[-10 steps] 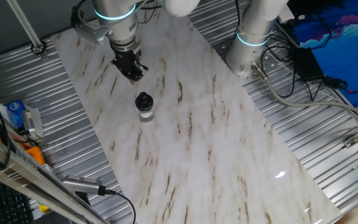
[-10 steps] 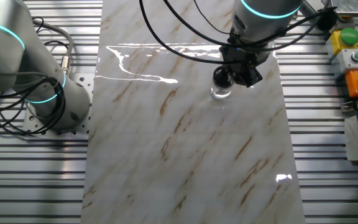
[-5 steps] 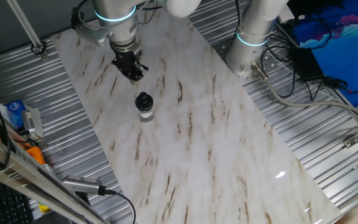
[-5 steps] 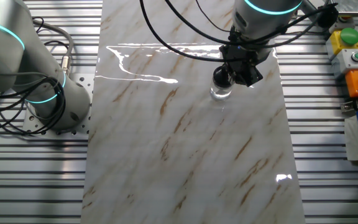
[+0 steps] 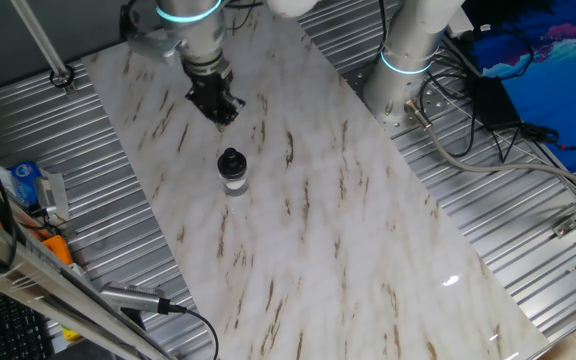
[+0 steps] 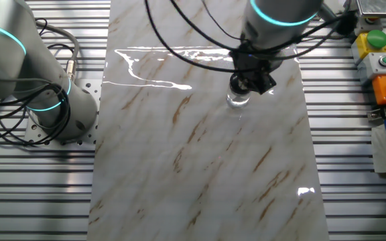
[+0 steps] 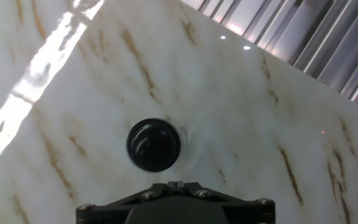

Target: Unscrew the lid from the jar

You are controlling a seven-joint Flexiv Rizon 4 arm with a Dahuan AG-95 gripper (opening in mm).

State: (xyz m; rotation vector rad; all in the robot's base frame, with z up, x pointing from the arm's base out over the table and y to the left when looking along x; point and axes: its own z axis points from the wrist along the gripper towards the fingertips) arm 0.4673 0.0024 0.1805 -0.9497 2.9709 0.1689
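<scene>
A: Start at the gripper [image 5: 215, 103]. What is it doing?

B: It hangs above the bench [image 5: 298, 230], short of the jar [image 5: 233, 179] and not touching it. It holds nothing. The fingers are closed: in both fixed views they are a dark clump, but in the hand view they show, meeting at the bottom edge.

A: And the jar?

B: It stands upright on the marble bench top, in the half nearer the arm, with the lid [image 5: 230, 160] on. From the hand view the lid [image 7: 153, 145] sits just ahead of the closed fingers, a little left of centre.

A: How will it handle?

B: I judge it light and stiff, a small clear body under a glossy black cap. The cap looks smooth, so fingers may slip when turning. The place to take hold is the rim of the lid, from above, on opposite sides. Nothing visible pins the jar down, so it could spin or tip along with the lid.

A: What is hard to see?

B: In the other fixed view the gripper [image 6: 252, 75] covers part of the jar [image 6: 238, 100]. The jar's clear wall nearly melts into the pale marble, and I cannot make out threads or any contents.
</scene>
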